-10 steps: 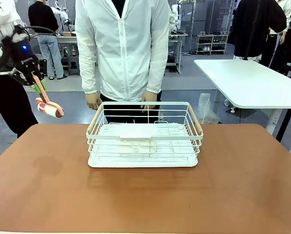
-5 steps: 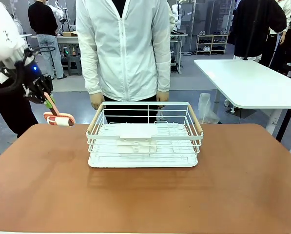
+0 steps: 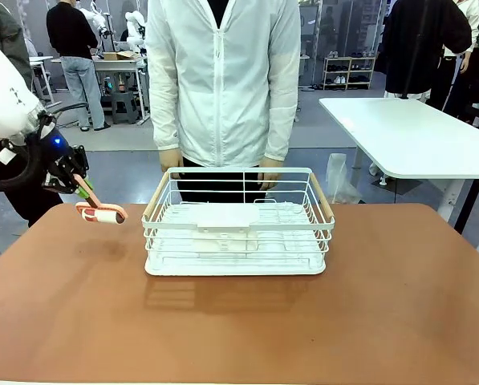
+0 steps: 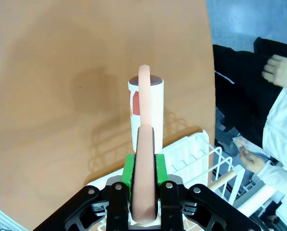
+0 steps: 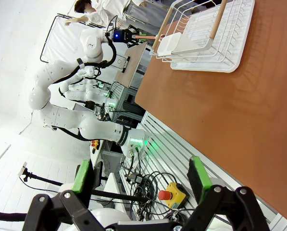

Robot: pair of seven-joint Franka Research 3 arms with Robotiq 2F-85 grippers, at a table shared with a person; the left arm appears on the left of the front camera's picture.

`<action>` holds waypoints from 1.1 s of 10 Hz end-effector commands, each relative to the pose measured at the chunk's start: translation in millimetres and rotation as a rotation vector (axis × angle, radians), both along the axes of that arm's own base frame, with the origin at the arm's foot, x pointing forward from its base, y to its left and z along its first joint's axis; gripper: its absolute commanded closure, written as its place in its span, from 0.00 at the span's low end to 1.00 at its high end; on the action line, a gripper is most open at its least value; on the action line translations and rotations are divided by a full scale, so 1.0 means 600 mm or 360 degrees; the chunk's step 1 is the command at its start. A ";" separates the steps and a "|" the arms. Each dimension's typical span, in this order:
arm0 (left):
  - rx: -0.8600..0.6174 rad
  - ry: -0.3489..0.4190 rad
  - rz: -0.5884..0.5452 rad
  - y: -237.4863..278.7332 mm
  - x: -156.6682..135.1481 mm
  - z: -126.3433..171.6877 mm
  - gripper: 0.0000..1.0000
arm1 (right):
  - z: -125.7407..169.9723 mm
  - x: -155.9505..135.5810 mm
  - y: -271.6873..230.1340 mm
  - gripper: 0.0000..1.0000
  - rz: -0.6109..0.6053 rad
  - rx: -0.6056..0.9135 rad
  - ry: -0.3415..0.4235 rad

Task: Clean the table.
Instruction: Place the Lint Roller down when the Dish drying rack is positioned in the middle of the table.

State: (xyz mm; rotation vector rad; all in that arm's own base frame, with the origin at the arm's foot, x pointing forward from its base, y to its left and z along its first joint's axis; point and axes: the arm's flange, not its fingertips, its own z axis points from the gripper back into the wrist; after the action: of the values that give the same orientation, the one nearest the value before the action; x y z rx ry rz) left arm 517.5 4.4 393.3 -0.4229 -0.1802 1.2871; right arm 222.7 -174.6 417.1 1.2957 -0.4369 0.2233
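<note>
The left claw [image 3: 77, 186], clamped on a lint roller [image 3: 101, 214], has dropped toward the table [image 3: 239, 321]; right claw [image 5: 141, 180] gapes empty.

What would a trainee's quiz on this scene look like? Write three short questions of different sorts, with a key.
1. True or false: the left gripper is shut on the lint roller.
2. Multiple choice: the roller hangs A) inside the basket, B) over the table beside the basket, C) in the person's hand.
3. Fill in: the right gripper has its jaws ____.

Key: 1 true. 2 B. 3 open, with nothing between its green pads.
</note>
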 end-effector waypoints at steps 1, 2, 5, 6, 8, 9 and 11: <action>-0.0019 -0.0023 -0.0014 0.003 -0.009 -0.031 0.79 | 0.004 -0.002 0.001 0.00 0.0005 0.0008 -0.0023; -0.0006 -0.0023 0.0015 0.004 -0.011 -0.048 0.79 | 0.004 -0.002 0.001 0.00 0.0005 0.0008 -0.0023; 0.0020 0.0002 0.0021 0.001 -0.019 -0.064 0.79 | 0.004 -0.002 0.001 0.00 0.0005 0.0008 -0.0023; 0.0037 0.0009 0.0019 -0.001 -0.021 -0.065 0.79 | 0.004 -0.002 0.001 0.00 0.0005 0.0008 -0.0023; 0.0059 0.0020 0.0025 -0.002 -0.022 -0.062 0.60 | 0.004 -0.002 0.001 0.00 0.0005 0.0008 -0.0023; 0.0060 0.0029 0.0019 -0.002 -0.023 -0.060 0.52 | 0.004 -0.002 0.001 0.00 0.0005 0.0008 -0.0023; 0.0059 0.0033 0.0008 -0.002 -0.026 -0.051 0.33 | 0.004 -0.002 0.001 0.00 0.0005 0.0008 -0.0023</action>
State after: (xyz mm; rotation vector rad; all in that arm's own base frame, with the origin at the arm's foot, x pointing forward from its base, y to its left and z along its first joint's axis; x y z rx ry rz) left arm 509.7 4.9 359.1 -0.3839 -0.1670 1.2950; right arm 222.7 -174.6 417.1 1.2957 -0.4369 0.2233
